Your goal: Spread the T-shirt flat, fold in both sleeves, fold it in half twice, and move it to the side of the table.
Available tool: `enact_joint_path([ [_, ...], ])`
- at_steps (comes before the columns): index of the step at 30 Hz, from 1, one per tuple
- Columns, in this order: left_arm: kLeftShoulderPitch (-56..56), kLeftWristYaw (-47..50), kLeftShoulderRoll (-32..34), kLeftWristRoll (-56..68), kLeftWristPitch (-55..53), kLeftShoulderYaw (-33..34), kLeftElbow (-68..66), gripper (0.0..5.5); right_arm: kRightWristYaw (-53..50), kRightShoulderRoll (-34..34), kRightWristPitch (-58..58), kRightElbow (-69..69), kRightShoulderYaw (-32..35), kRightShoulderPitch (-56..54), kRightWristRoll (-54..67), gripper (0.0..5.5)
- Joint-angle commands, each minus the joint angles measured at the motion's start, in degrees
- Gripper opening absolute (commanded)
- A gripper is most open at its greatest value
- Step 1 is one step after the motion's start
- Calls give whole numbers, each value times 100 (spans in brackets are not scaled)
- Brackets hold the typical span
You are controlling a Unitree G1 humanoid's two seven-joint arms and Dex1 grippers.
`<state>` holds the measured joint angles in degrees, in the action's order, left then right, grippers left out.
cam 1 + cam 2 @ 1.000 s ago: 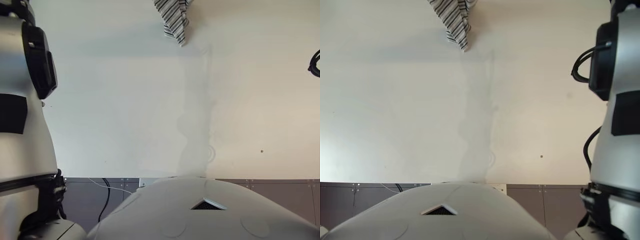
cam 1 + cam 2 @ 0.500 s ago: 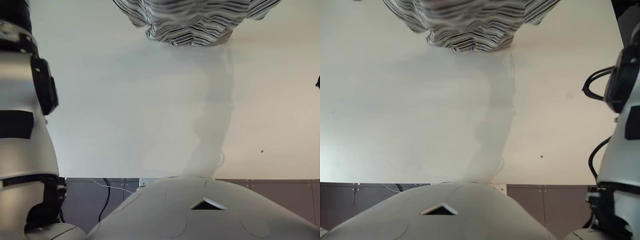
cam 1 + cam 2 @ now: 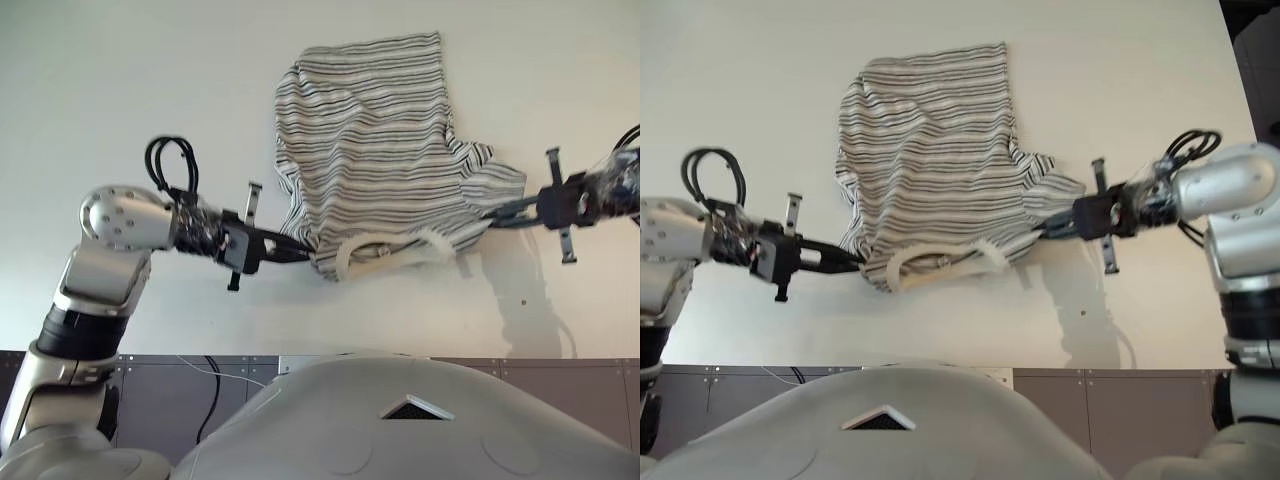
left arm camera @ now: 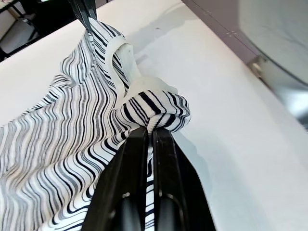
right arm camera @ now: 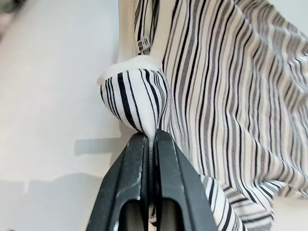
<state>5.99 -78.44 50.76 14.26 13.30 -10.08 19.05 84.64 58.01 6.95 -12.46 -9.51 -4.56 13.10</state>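
Observation:
The black-and-white striped T-shirt (image 3: 370,150) lies rumpled on the white table (image 3: 130,90), its white collar (image 3: 385,252) toward the near edge and its hem at the far side. My left gripper (image 3: 305,252) is shut on a bunched fold of the shirt beside the collar, seen close in the left wrist view (image 4: 150,129). My right gripper (image 3: 490,213) is shut on a pinch of fabric at the shirt's other near corner (image 5: 150,134). Both arms are stretched low over the table, one on each side of the shirt.
The table's near edge (image 3: 180,354) runs across the bottom, with dark panels and cables (image 3: 210,385) below it. Bare tabletop lies left, right and in front of the shirt.
The shirt hung high at the top of the view; it has come down onto the table toward me. Both arms have dropped from raised to low and outstretched, still gripping it.

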Motion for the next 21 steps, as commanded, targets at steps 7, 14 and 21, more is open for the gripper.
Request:
enact_joint_path([
  [7, 932, 572, 381, -1002, 1082, 210, -139, 29, -800, 343, -548, -1076, -6, 1587, -759, 28],
  [14, 1492, 832, 813, 101, -535, 966, 905, 96, -520, 845, -1255, -1540, 721, 2055, 124, 104],
  [21, 371, 1595, 376, -449, -846, 741, -135, 96, -1500, -296, -1638, -249, 534, -122, 301, 104],
])
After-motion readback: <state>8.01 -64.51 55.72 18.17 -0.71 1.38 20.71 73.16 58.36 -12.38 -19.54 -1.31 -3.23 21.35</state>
